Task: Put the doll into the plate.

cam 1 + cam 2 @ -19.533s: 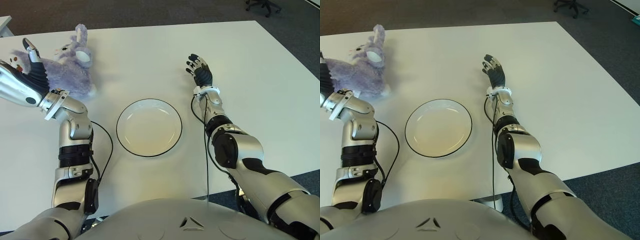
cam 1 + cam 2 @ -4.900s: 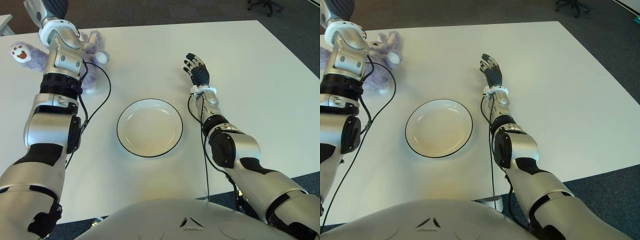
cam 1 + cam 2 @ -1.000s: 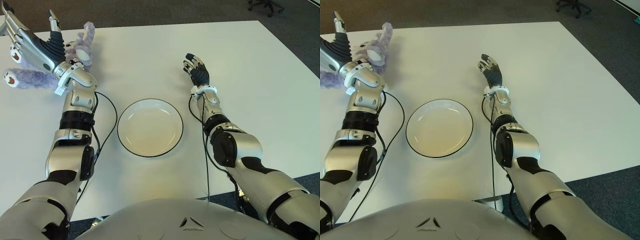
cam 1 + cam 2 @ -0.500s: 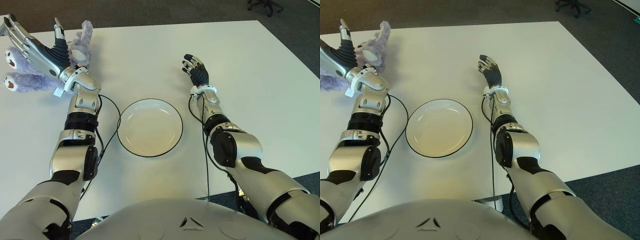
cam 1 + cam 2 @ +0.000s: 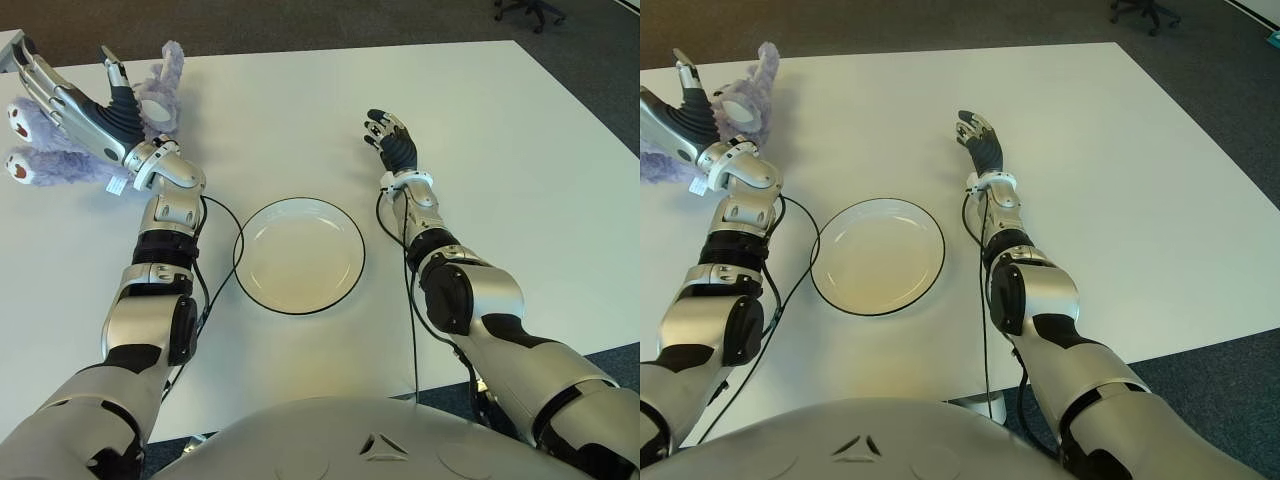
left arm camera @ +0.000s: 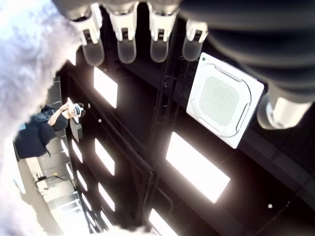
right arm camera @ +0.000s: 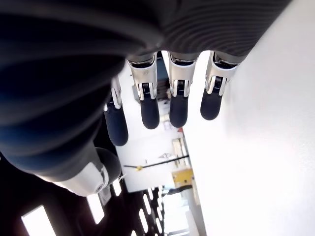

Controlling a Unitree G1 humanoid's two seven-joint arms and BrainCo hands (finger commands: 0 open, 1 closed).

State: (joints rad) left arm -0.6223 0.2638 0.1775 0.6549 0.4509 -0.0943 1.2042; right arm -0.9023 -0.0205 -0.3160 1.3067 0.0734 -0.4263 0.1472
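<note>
Left hand (image 5: 75, 105) spread wide, empty; doll (image 5: 45, 160) just beneath it.

The left hand (image 5: 75, 105) covers most of the purple doll (image 5: 50, 165), so only paws and an ear show. In the right eye view the picture's edge cuts the doll off. Its contact with the palm cannot be told.

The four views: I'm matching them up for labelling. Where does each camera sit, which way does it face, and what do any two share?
Left eye: on the head, facing down at the table; shows both arms, left hand by the doll, plate, right hand.
Right eye: same scene, from slightly right.
Left wrist: past its own spread fingers, facing the ceiling; doll fur at the edge.
Right wrist: past its own open fingers, along the table.
Both eyes share everything.
</note>
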